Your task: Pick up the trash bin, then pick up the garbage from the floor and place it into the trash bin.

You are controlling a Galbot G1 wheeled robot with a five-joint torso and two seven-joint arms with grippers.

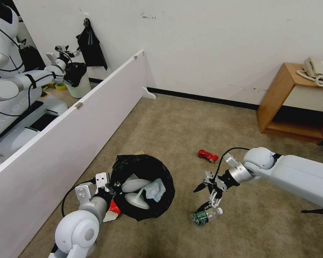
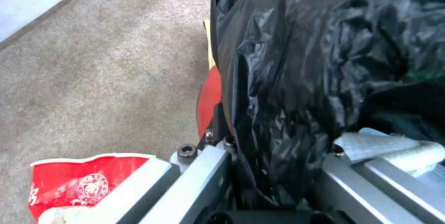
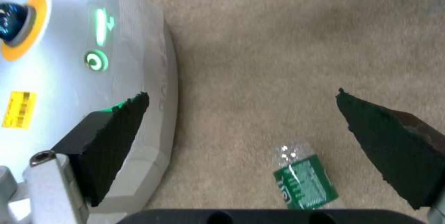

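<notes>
Hovering just above the green-labelled bottle (image 1: 205, 216), the right gripper (image 1: 203, 197) pointed down at the carpet (image 1: 190, 129) with its two dark pads spread wide apart and nothing between them. That wide spread looked chosen so the fingers could straddle the bottle, which lay on its side just beside the trash bin (image 1: 143, 186), on the side away from the white partition (image 1: 61, 143). In the right wrist view the bottle (image 3: 304, 179) sat between the pads (image 3: 389, 144) but off-centre, nearer one of them, so a small sideways correction seemed wanted before closing.

The left gripper (image 2: 273, 182) was clamped on the bin's rim, black liner (image 2: 315, 60) bunched between its fingers, presumably keeping the bin's mouth open and close to the litter. Inside the bin lay white slippers (image 1: 134, 191) and a light blue cloth (image 1: 155, 189). A red-and-white paper cup (image 1: 113, 209) rested on the carpet against the bin, beside the left gripper. A red can (image 1: 207, 156) lay farther from the bin, beyond the bottle, uncollected.
</notes>
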